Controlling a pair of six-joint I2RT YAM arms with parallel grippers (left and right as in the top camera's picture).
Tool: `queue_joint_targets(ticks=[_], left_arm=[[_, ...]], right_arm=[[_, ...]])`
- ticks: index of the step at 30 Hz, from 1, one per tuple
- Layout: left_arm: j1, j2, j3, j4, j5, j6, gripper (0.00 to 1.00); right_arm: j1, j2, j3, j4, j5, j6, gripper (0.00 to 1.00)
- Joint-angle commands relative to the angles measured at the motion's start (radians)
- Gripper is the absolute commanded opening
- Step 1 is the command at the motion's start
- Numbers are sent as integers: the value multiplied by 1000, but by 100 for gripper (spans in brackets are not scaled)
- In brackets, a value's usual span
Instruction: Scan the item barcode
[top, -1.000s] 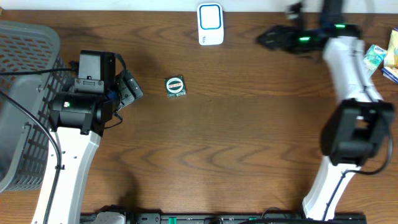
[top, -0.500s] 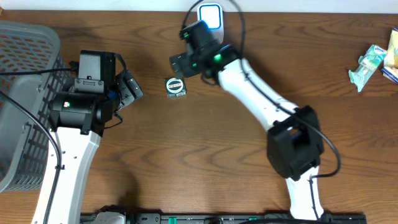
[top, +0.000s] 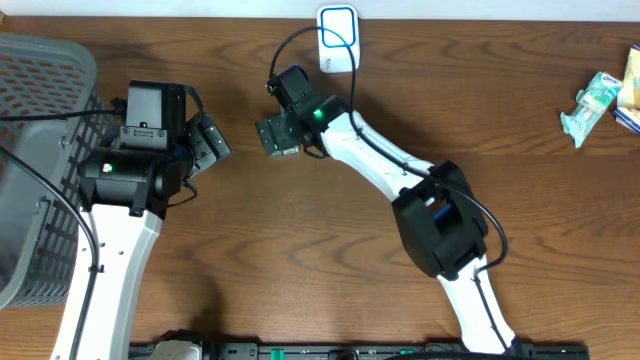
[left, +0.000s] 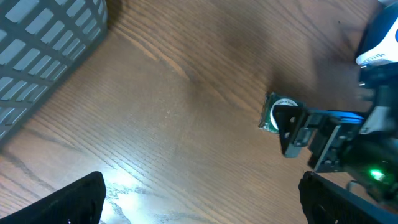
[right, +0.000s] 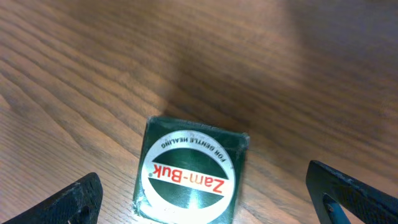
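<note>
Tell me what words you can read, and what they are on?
"Zam-Buk": red letters on the small square green box.
"FOR GENTLE HEALING": small curved letters on the same box.
Pale green packet on the far right: print too small to read.

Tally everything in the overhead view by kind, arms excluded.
Green square Zam-Buk box: 1
White barcode scanner with blue outline: 1
Grey plastic mesh basket: 1
Pale green wrapped packet: 1
Yellow-and-blue item cut off at the right edge: 1
Total: 5
</note>
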Motion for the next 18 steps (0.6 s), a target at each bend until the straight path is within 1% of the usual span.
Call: queue_joint_targets(ticks=[1, 5, 9, 13, 15, 18], left_arm=[[4, -2, 14, -3, -6, 10, 98], [4, -2, 14, -3, -6, 10, 98], [4, -2, 14, -3, -6, 10, 98], [4, -2, 14, -3, -6, 10, 98], [4, -2, 14, -3, -6, 10, 98], [4, -2, 14, -3, -6, 10, 98]], right_arm=[[21, 32, 0, 3, 15, 17, 99], [34, 33, 0, 3, 72, 17, 92], [39, 51, 0, 7, 118, 17, 92], [40, 77, 0, 24, 121, 17, 92], [42, 87, 0, 25, 121, 17, 88], [49, 94, 0, 25, 122, 16, 85]])
